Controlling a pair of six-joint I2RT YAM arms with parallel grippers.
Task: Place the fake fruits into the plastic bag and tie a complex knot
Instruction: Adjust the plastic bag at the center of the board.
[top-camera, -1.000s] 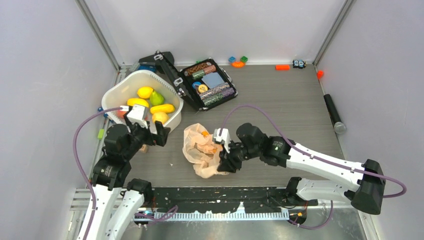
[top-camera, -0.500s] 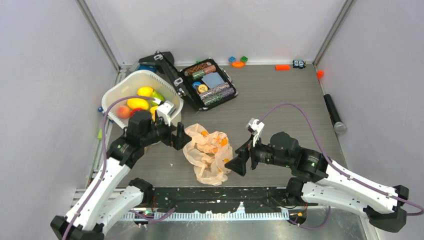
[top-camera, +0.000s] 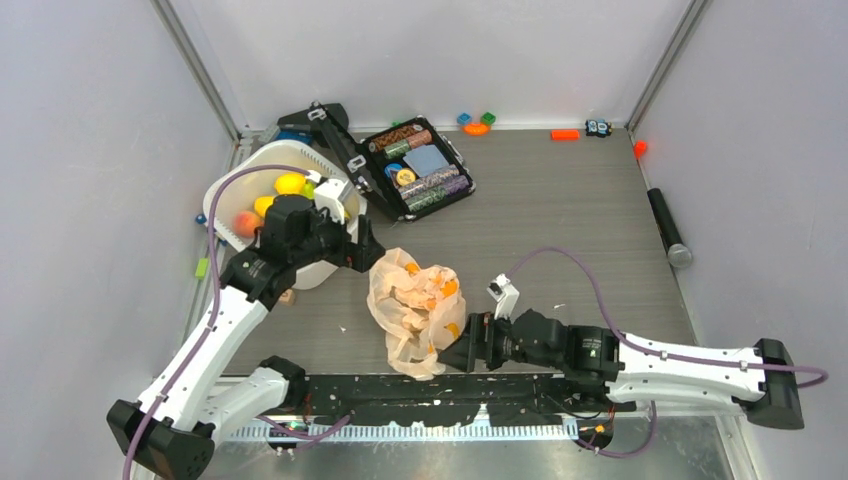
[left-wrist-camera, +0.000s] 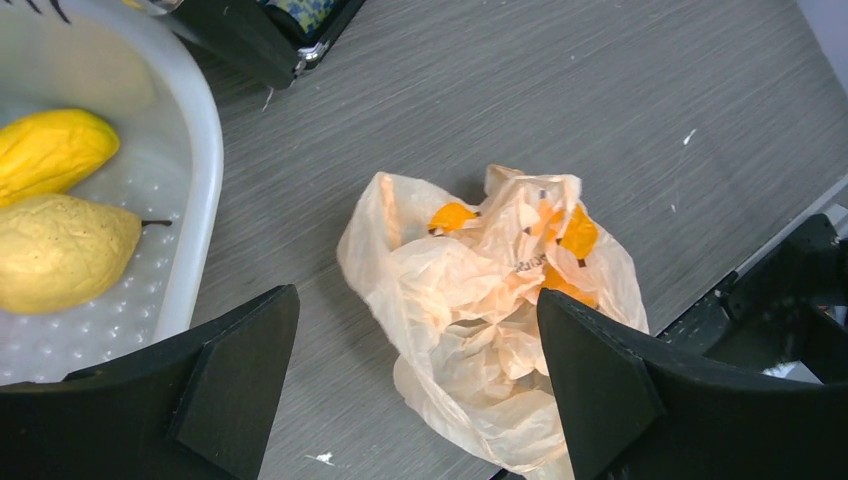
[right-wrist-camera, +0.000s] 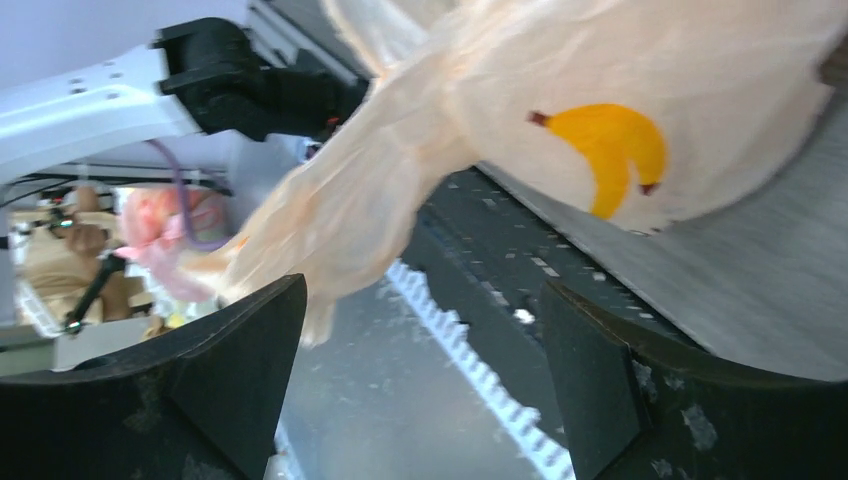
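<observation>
The plastic bag (top-camera: 415, 305) lies crumpled and flat on the grey table, pale peach with orange printed marks; its lower end reaches the table's front edge. Fake fruits sit in the white tub (top-camera: 232, 182): a yellow one (top-camera: 290, 183) and a reddish one (top-camera: 245, 222). The left wrist view shows two yellow fruits (left-wrist-camera: 55, 150) (left-wrist-camera: 60, 250) in the tub (left-wrist-camera: 196, 190). My left gripper (top-camera: 362, 254) hovers open above the bag's (left-wrist-camera: 480, 300) upper left. My right gripper (top-camera: 462, 348) is open, low beside the bag's (right-wrist-camera: 600, 90) lower right end, nothing between its fingers.
An open black case of poker chips (top-camera: 415, 165) stands behind the bag. Small coloured blocks (top-camera: 477, 122), an orange piece (top-camera: 565, 134) and a toy car (top-camera: 598, 127) lie along the back wall. A black cylinder (top-camera: 668, 228) rests at the right edge.
The right gripper let go of the bag, opened and dropped back toward the front edge. The left arm swung from in front of the tub out toward the bag.
</observation>
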